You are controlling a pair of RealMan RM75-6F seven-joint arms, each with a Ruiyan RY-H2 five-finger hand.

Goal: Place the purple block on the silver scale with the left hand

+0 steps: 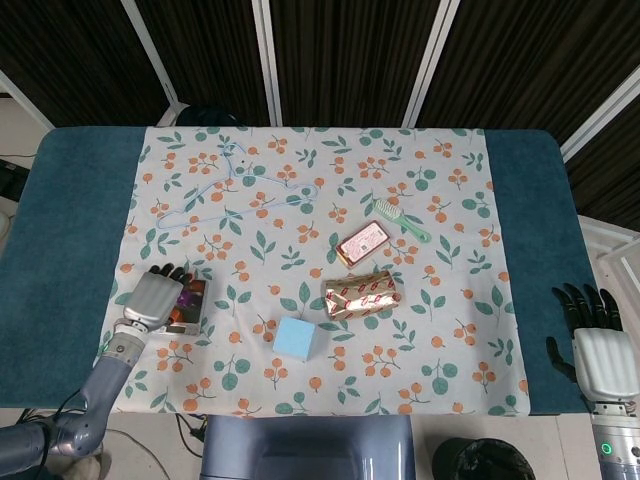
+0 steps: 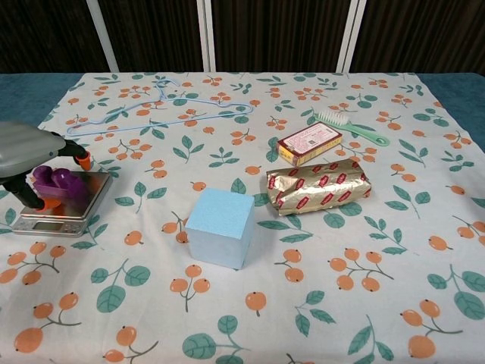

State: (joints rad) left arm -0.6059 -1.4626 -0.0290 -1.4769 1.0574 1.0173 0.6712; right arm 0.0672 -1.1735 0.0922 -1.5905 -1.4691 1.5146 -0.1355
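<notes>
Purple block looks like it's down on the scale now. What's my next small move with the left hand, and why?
The fingers have already spread and let go. In the chest view the purple block sits on the silver scale platform, with the left hand arched over it and fingertips open around it. Now lift straight up, so nothing drags the block off.

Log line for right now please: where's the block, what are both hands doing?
phase: placing | left hand: open around purple block, which rests on silver scale | right hand: open, idle at table's right edge | release: done
</notes>
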